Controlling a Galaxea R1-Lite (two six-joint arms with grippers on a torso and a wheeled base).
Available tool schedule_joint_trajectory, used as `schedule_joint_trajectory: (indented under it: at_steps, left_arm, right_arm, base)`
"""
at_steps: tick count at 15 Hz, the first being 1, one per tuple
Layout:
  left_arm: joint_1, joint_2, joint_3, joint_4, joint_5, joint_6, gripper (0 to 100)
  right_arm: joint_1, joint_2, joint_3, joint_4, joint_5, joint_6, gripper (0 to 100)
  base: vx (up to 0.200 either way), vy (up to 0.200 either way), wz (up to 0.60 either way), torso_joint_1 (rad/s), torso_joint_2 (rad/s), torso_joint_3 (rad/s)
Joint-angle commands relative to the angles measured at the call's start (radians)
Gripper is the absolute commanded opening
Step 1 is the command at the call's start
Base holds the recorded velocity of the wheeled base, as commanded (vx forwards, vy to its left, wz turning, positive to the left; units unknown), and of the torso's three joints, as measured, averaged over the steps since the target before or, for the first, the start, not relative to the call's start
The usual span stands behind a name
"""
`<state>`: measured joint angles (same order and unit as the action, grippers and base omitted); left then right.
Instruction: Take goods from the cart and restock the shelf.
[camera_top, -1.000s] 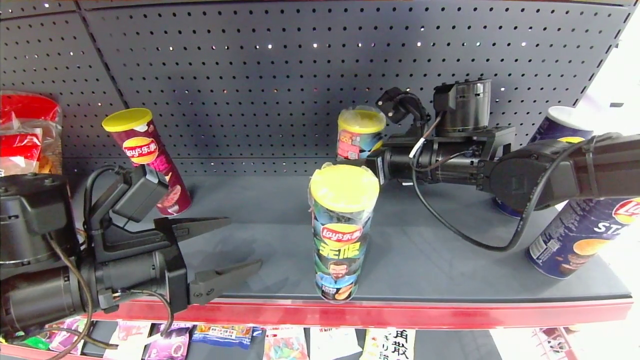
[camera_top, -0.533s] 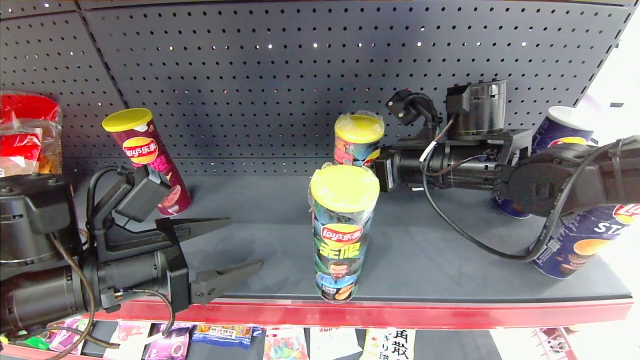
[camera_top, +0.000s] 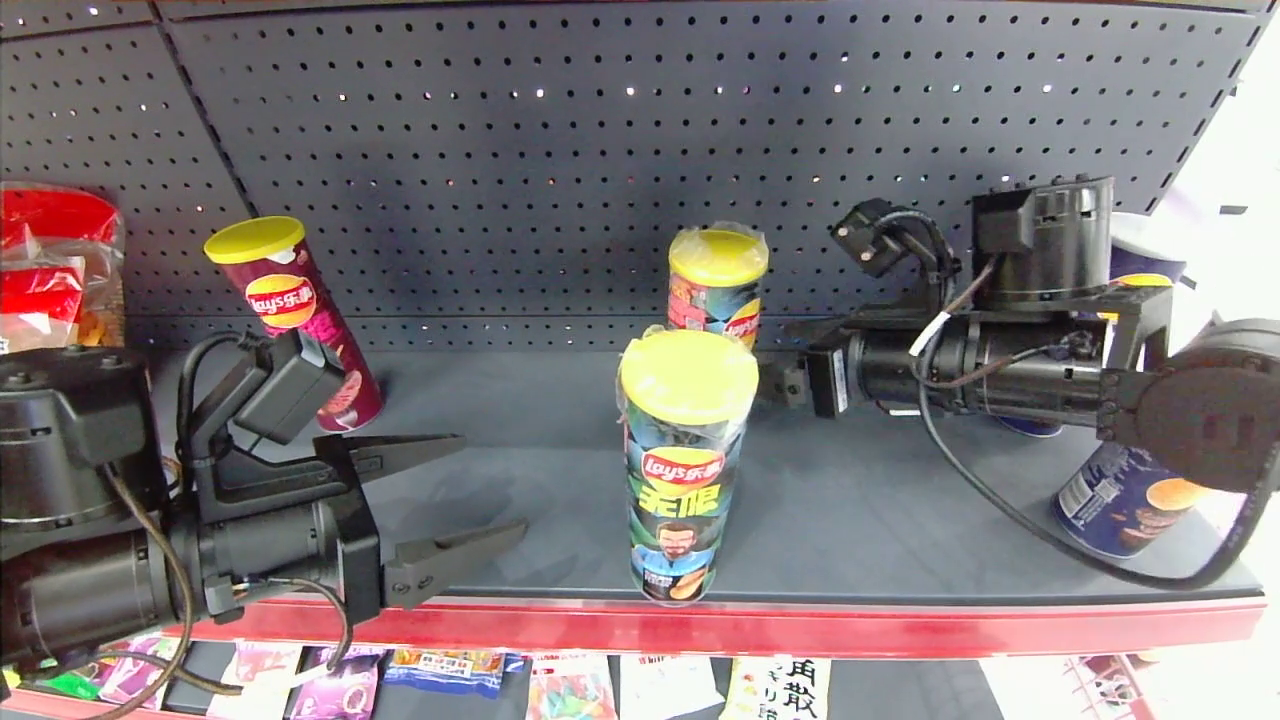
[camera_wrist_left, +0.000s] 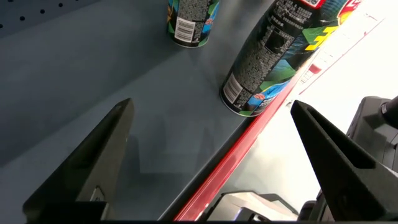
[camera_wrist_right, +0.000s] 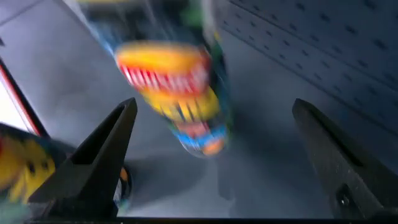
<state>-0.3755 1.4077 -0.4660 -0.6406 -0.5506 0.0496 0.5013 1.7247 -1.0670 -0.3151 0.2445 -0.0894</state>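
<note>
While the right arm (camera_top: 1000, 370) is reaching in from the right end of the shelf (camera_top: 500, 430), its forward end is pointing toward the rear can (camera_top: 716, 285). In the head view its fingertips are slipping out of sight behind the yellow lid of the front can (camera_top: 685, 460). Seen from its own wrist, the right gripper (camera_wrist_right: 212, 109) is standing wide and holding nothing. A badly smeared can is showing between its two fingers, beyond the tips. It is probably the rear can, and whether the fingers are flanking it or stopping short cannot be told.

The left gripper (camera_top: 490, 482) is hovering over the shelf's red front lip (camera_top: 800, 630), left of the front can, also spread wide and holding nothing. The left wrist view is catching only the bases of the two cans, with their tops cut off. The front can is standing upright at the lip, and the rear can is standing upright near the pegboard (camera_top: 600, 150).

A maroon can (camera_top: 295, 320) is leaning back near the pegboard on the left. A blue can (camera_top: 1125, 500) is tilting at the right end, and the arm is covering much of it. A red bag (camera_top: 50, 260) is running off the left edge.
</note>
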Motion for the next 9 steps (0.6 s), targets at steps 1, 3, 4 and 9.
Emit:
schedule_joint_trajectory:
  at_steps: [1,3,4,9]
  left_arm:
    - [0.0,0.011,0.0,-0.001,0.0,0.001,100]
    - [-0.002,0.053,-0.005,-0.002,0.0,0.039,100]
    - [-0.002,0.066,-0.007,-0.004,0.001,0.059,100]
    - [-0.028,0.131,0.001,0.001,0.028,0.104,100]
  right_arm:
    - [-0.018,-0.066,0.061,-0.001,-0.011,-0.004,100]
    - [-0.015,-0.18,0.19,0.001,-0.013,-0.006,100]
    - [-0.012,-0.223,0.233,0.001,-0.013,-0.006,100]
    - [0.008,-0.573,0.55,0.001,0.042,-0.063,100]
  base:
    - [0.0,0.0,0.0,0.0,0.0,0.0]
    - [0.0,0.0,0.0,0.0,0.0,0.0]
    - [0.0,0.0,0.0,0.0,0.0,0.0]
    - [0.0,0.0,0.0,0.0,0.0,0.0]
